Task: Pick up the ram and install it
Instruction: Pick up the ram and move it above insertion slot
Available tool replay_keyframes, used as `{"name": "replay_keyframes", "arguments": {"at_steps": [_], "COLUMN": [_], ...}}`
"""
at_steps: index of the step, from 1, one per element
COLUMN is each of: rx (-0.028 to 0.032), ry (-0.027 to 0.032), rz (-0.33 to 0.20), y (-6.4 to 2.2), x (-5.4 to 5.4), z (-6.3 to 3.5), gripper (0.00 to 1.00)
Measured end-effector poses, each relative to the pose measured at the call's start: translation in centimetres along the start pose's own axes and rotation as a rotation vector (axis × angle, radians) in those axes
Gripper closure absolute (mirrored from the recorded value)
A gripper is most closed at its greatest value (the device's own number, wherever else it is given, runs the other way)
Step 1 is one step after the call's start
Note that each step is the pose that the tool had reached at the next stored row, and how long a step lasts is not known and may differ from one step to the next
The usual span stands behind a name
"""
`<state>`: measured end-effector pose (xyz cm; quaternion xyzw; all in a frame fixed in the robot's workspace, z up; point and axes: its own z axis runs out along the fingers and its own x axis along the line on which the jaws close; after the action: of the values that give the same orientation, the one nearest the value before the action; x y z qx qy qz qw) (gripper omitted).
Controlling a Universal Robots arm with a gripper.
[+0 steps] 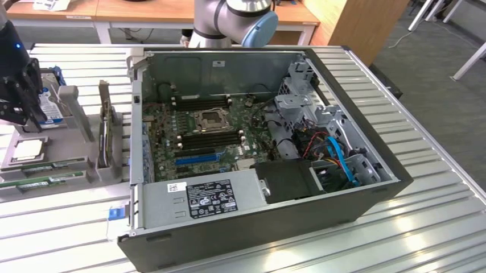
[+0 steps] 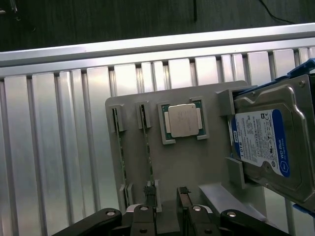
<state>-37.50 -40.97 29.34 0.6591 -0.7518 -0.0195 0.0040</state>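
Two ram sticks (image 1: 44,166) (image 1: 38,182) stand on edge in a grey holder tray (image 1: 76,122) on the exterior view's left, beside the open computer case (image 1: 266,227). In the wrist view they are thin green edges (image 2: 147,147) (image 2: 120,157) running down the tray (image 2: 197,162). My gripper (image 1: 27,120) hangs above that tray at the far left. Its black fingers (image 2: 151,192) are open with nothing between them (image 2: 168,194), and one finger sits over the end of the closer stick. Black memory slots (image 1: 206,139) lie beside the processor socket (image 1: 210,118) on the motherboard.
A processor chip (image 2: 183,120) and a blue-labelled hard drive (image 2: 268,145) also sit on the tray, and a dark expansion card (image 1: 106,128) stands upright beside the case. The power supply (image 1: 205,196) and cables (image 1: 334,153) fill the case's front and the exterior view's right. The table is ribbed metal (image 1: 425,227).
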Motion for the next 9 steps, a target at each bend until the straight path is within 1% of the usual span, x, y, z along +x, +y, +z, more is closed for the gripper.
{"name": "replay_keyframes", "arguments": {"at_steps": [9], "rx": [0.0], "ry": [0.0], "rz": [0.0], "y": [-0.02], "x": [0.01], "z": [0.53], "gripper": [0.69]}}
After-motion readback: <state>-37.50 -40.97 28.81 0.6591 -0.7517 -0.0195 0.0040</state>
